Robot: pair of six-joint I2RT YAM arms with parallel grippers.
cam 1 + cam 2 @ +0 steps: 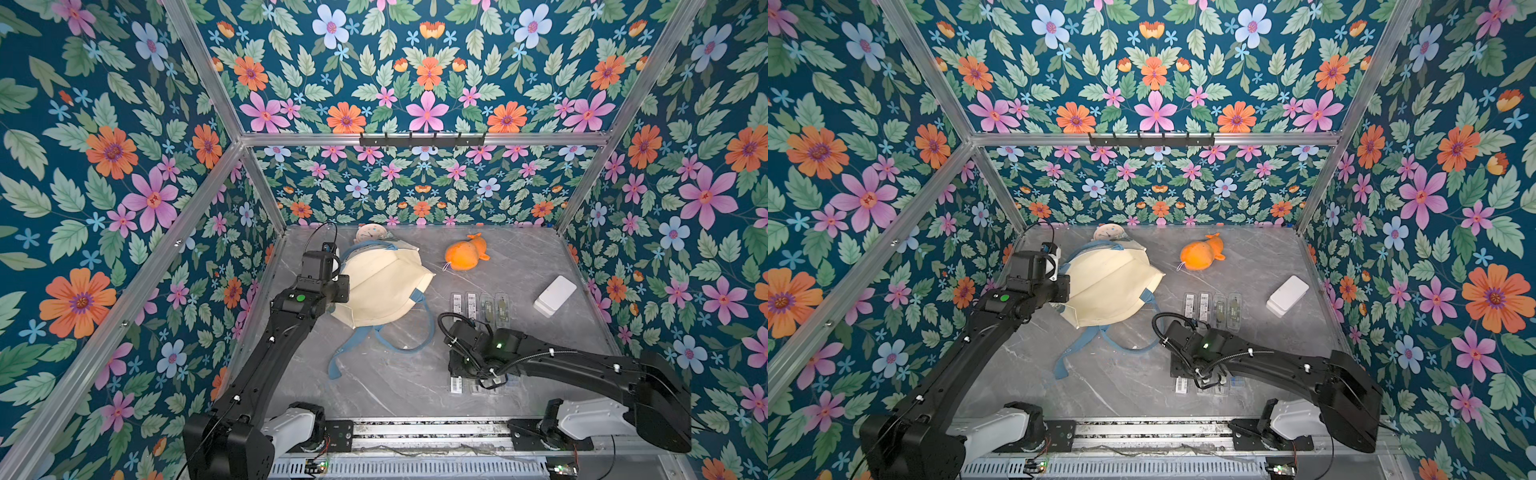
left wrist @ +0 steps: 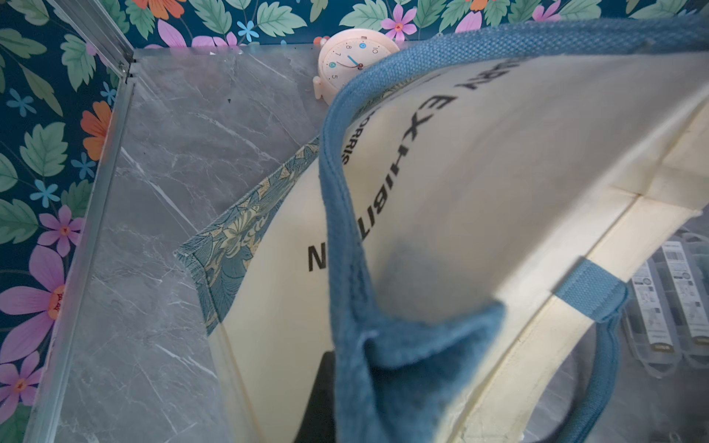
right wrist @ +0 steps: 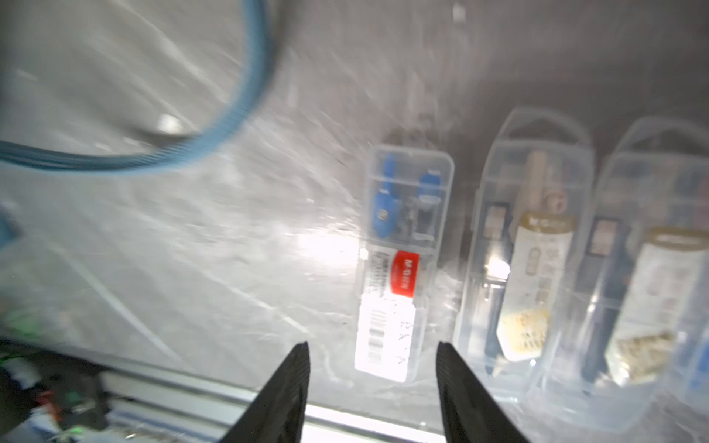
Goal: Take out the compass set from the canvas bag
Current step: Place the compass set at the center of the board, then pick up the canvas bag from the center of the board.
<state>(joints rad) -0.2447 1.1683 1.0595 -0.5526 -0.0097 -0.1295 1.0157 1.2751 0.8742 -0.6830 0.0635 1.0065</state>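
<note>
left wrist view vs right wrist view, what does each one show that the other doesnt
Only the left wrist view: the canvas bag side with black lettering and its green patterned patch, plus a pale clock beside it.
Only the right wrist view: the open right pincer pointed at a clear compass case with a red label.
Both: a blue bag strap, the grey marble table, and clear compass cases lying side by side.

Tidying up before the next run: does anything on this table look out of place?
The canvas bag is held up by the left pincer, a blue strap sprawling loose over the table, and a clock sits half hidden behind it. The compass cases lie in neat rows.
</note>
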